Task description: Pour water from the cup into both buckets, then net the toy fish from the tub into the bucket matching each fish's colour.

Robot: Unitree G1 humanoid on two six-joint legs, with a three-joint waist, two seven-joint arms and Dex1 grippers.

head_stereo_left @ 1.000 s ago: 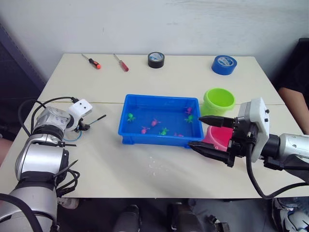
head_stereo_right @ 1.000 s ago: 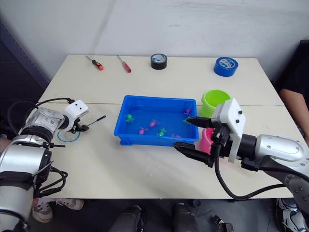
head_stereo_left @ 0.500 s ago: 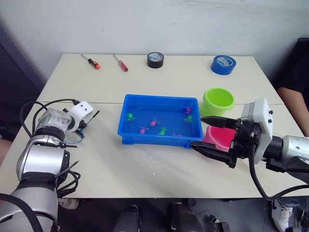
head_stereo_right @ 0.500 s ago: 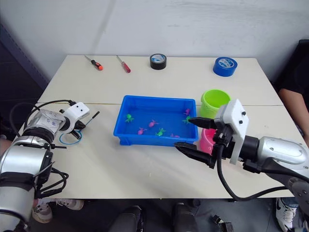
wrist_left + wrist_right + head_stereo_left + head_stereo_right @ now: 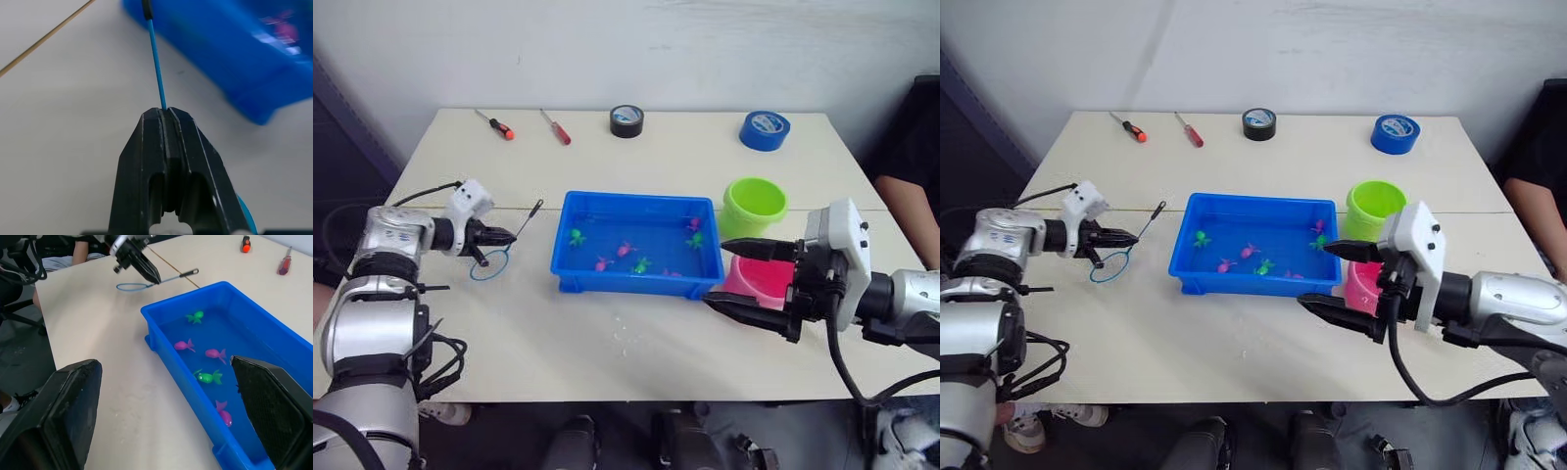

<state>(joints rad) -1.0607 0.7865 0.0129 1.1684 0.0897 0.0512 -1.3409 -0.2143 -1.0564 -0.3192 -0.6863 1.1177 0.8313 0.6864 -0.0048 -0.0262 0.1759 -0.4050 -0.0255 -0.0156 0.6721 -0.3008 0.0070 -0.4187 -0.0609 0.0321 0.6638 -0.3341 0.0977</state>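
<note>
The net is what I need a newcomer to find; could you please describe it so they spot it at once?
Start at the blue tub in the middle of the table, then look to the robot's left of it. There the left gripper is shut on the net. It is a small light blue hoop on a thin handle, unlike the two red-handled screwdrivers at the far edge.

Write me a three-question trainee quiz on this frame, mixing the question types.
1. True or false: the left gripper is shut on the net.
2. Multiple choice: the pink bucket sits (A) inside the tub, (B) beside the green bucket, (C) beside the black tape roll.
3. Fill in: the green bucket stands on the table just past the tub's ____ end, as the robot sees it.

Key: 1 true; 2 B; 3 right.
</note>
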